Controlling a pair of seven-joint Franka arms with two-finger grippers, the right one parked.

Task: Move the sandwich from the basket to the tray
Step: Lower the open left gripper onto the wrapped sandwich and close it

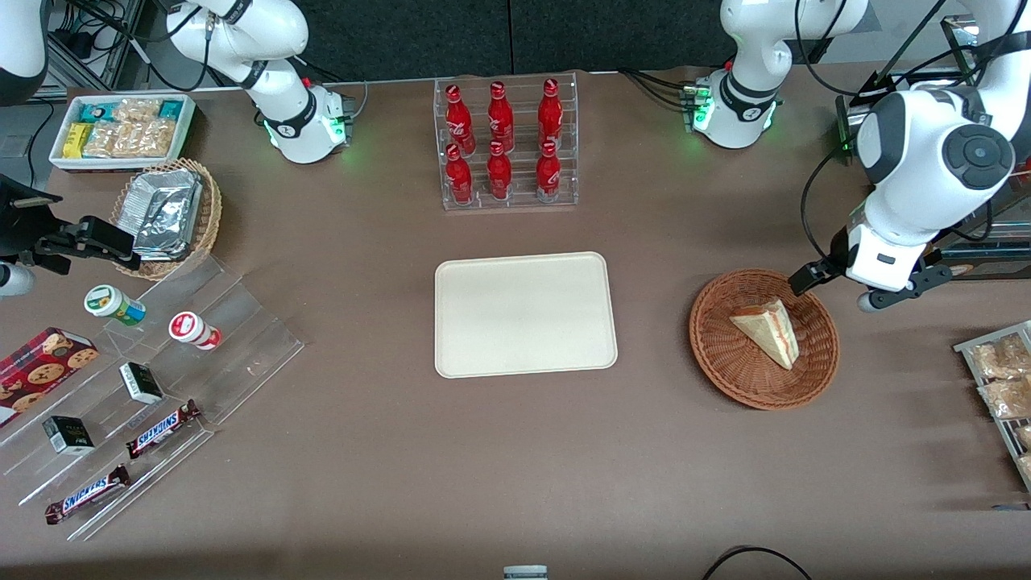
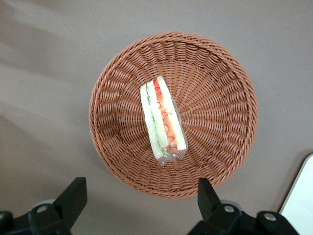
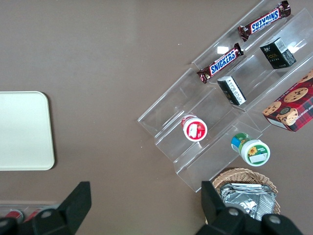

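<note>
The sandwich point(image 1: 769, 330) is a pale wedge with red-orange and white filling, lying in the reddish-brown woven basket point(image 1: 713, 342). The wrist view shows the sandwich point(image 2: 163, 120) with its cut edge up, near the middle of the basket point(image 2: 220, 98). My left gripper point(image 1: 868, 283) hangs above the basket's rim, slightly farther from the front camera than the sandwich. The gripper point(image 2: 141, 188) is open, its black fingertips point(image 2: 78, 185) wide apart with nothing between them. The cream-white tray point(image 1: 523, 314) lies bare beside the basket at the table's middle; the wrist view catches a corner of the tray point(image 2: 301, 200).
A clear rack of red bottles point(image 1: 506, 145) stands farther from the front camera than the tray. Packets on a rack point(image 1: 1003, 379) lie at the working arm's end. Toward the parked arm's end are a stepped clear display with snacks point(image 1: 137, 387), a tan basket of foil packs point(image 1: 169, 213) and a white bin point(image 1: 121, 129).
</note>
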